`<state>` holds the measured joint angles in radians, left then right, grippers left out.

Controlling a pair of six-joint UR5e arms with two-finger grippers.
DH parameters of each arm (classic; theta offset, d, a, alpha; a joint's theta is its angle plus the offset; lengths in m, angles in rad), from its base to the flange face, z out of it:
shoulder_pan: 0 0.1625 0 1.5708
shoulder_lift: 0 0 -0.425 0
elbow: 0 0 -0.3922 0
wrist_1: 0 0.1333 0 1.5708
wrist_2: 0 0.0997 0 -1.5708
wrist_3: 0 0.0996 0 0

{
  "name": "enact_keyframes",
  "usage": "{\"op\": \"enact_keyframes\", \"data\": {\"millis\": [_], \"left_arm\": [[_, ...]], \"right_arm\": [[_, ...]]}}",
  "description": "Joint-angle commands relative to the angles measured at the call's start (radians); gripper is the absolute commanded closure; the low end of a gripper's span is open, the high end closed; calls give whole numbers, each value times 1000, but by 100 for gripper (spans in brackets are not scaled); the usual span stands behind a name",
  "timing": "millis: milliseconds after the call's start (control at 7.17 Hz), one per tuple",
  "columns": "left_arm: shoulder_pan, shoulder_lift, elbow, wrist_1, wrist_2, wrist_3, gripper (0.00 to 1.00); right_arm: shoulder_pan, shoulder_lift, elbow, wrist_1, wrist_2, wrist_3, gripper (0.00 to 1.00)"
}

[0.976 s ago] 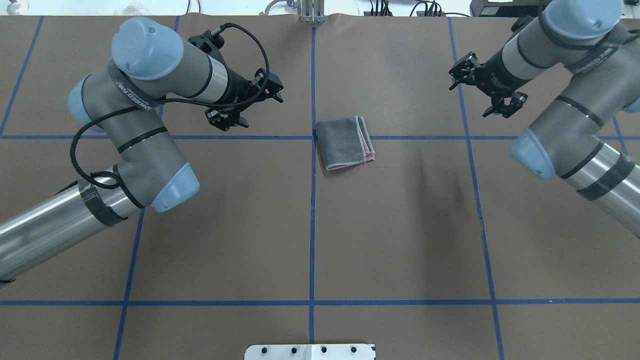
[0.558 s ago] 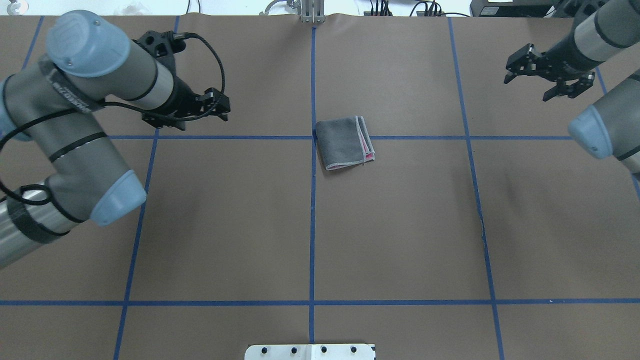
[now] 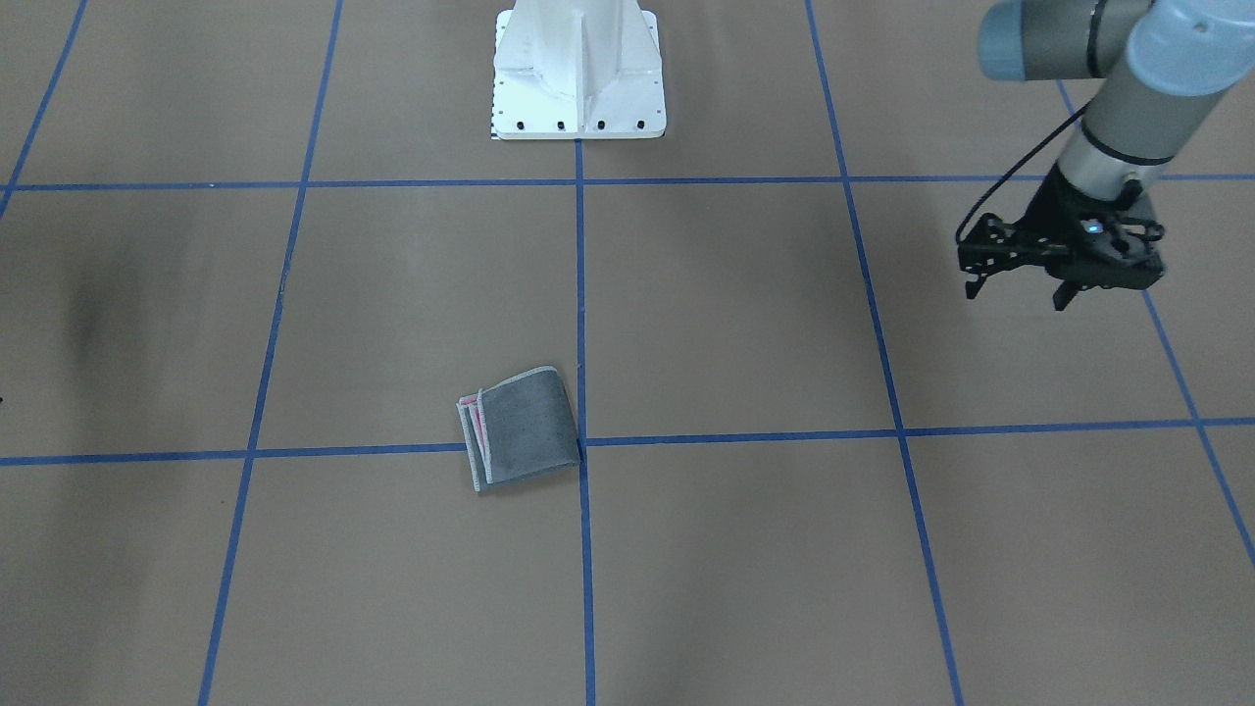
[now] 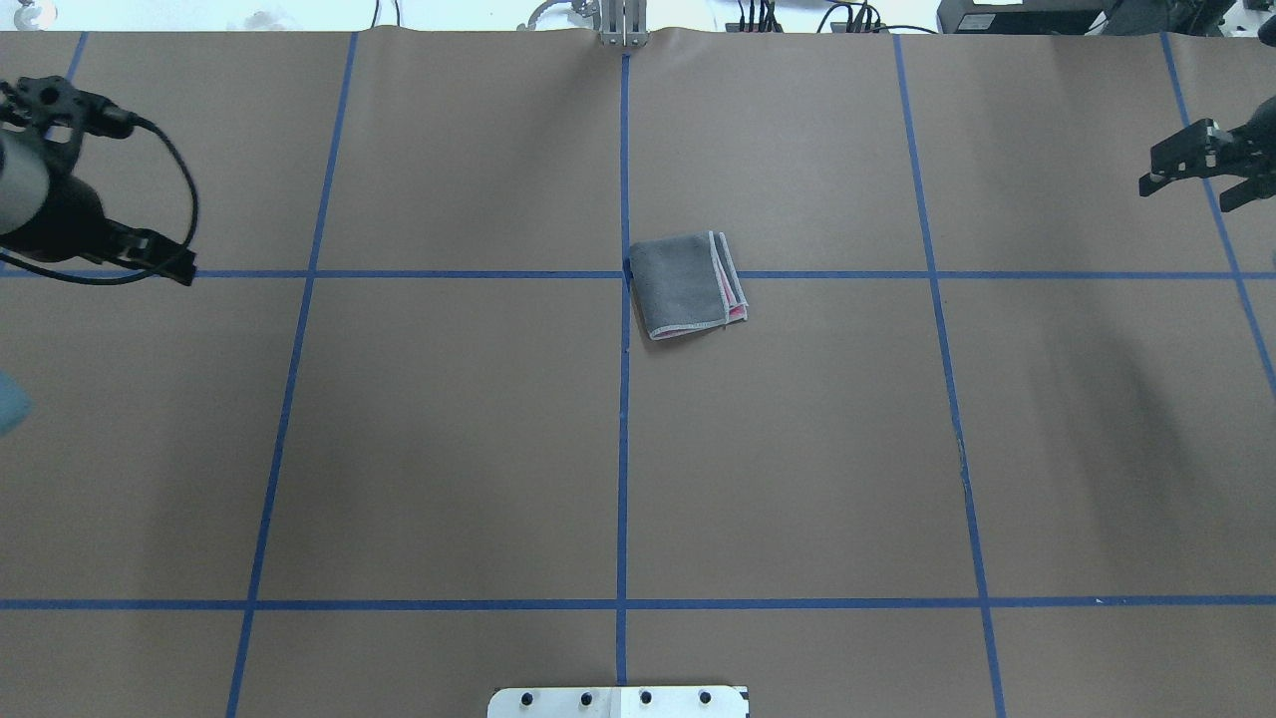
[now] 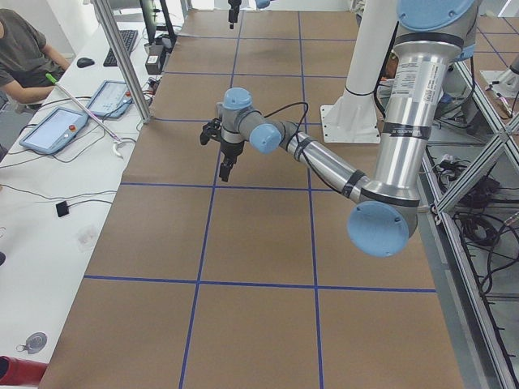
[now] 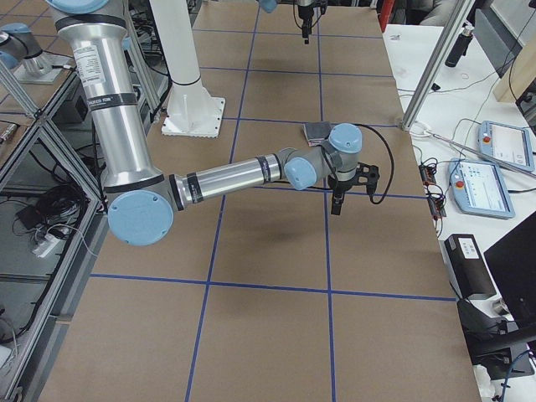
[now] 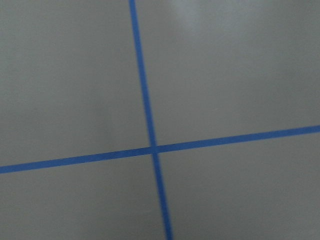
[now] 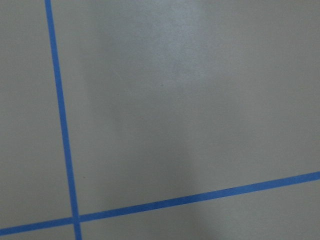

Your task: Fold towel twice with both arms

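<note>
On the table (image 4: 449,449), towel (image 4: 686,286) folded small, grey outside, pink edge showing, left fingers (image 3: 1061,292) and right fingers (image 4: 1166,165) wide.

no readable text, no legible labels

The left gripper (image 3: 1016,291) has swung out to the overhead view's left edge and the right gripper (image 4: 1188,185) to its right edge. Both are now much farther from the towel (image 4: 688,285).
</note>
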<state>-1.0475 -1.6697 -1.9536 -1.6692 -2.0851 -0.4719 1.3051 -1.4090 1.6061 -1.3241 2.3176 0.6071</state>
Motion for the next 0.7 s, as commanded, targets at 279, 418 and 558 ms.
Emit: {"op": "enact_keyframes", "data": {"millis": [279,418,558], "left_arm": [[-401,84,259,28,-398,495,0],[-439,84,271,29,-388,513,0],[-450,93,281,34,-388,512,0]], "right_arm": [[138,-56,-62,-70,109,-306,0],[144,-53,-57,-113,109,-349,0],[151,-53,-55,-136,109,-375,0]]}}
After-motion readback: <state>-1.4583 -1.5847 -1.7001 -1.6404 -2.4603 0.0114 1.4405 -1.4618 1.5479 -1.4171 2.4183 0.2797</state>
